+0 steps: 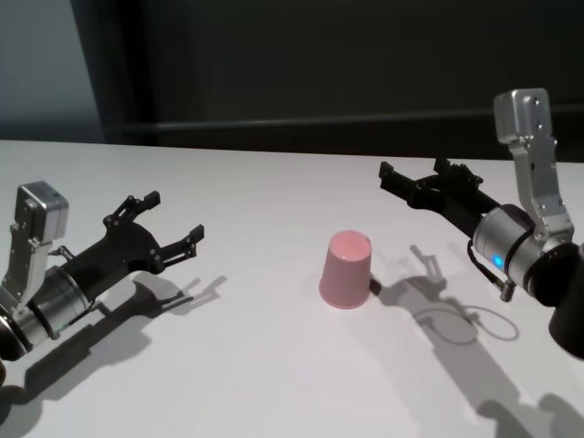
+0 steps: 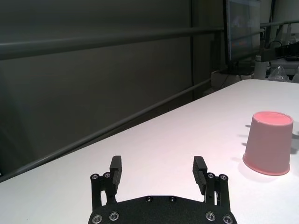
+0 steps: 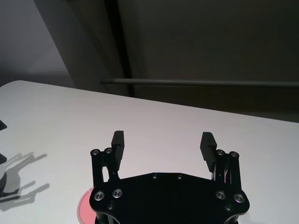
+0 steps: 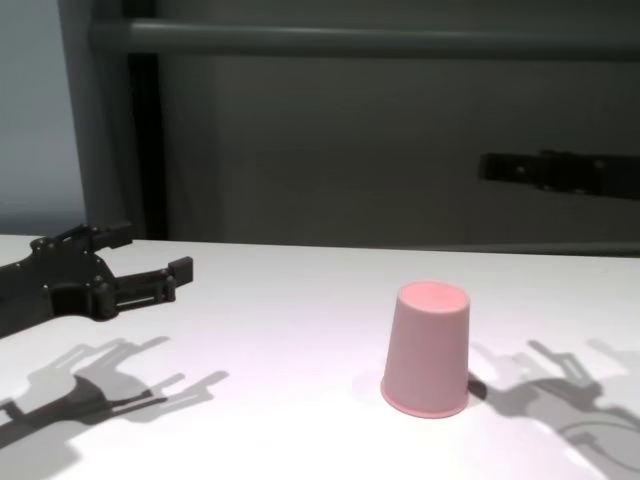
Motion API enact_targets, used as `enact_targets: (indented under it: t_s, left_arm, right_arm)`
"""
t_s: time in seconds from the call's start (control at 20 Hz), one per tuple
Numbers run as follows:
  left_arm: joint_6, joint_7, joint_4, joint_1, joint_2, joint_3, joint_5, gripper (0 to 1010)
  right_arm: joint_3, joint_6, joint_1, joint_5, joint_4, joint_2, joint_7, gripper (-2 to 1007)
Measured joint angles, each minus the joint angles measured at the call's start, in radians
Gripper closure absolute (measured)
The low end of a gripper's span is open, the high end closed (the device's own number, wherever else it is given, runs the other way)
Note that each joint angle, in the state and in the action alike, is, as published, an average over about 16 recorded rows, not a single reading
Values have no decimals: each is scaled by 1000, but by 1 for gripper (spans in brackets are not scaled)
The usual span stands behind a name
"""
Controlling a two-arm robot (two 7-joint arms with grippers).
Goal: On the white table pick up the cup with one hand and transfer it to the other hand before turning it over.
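Head view: you see the white table [image 1: 255,365] against a dark wall, the cup [image 1: 347,269] upside down mid-table, between the left gripper [image 1: 169,224] and right gripper [image 1: 415,175], both spread wide and empty. Left wrist view alone shows a monitor [image 2: 243,28] beyond. Chest view: the right gripper hovers above the table.

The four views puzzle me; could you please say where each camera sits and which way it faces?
Head: high, looking down at the cup on the table; both arms show.
Chest: low, level across the table; left pincer, right pincer.
Left wrist: behind its open pincer, facing the cup.
Right wrist: behind its open pincer, above the cup.
All four share the cup.
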Motion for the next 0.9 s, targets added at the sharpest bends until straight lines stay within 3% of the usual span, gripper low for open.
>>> enact_targets:
  t_s: [0.45, 0.9]
  left_arm:
    - [0, 0, 0, 0, 0, 0, 0, 7]
    - [0, 0, 0, 0, 0, 0, 0, 7]
  right_arm:
    - [73, -90, -93, 5, 50, 11, 38, 5]
    - [98, -146, -137, 13, 95, -2, 72, 5]
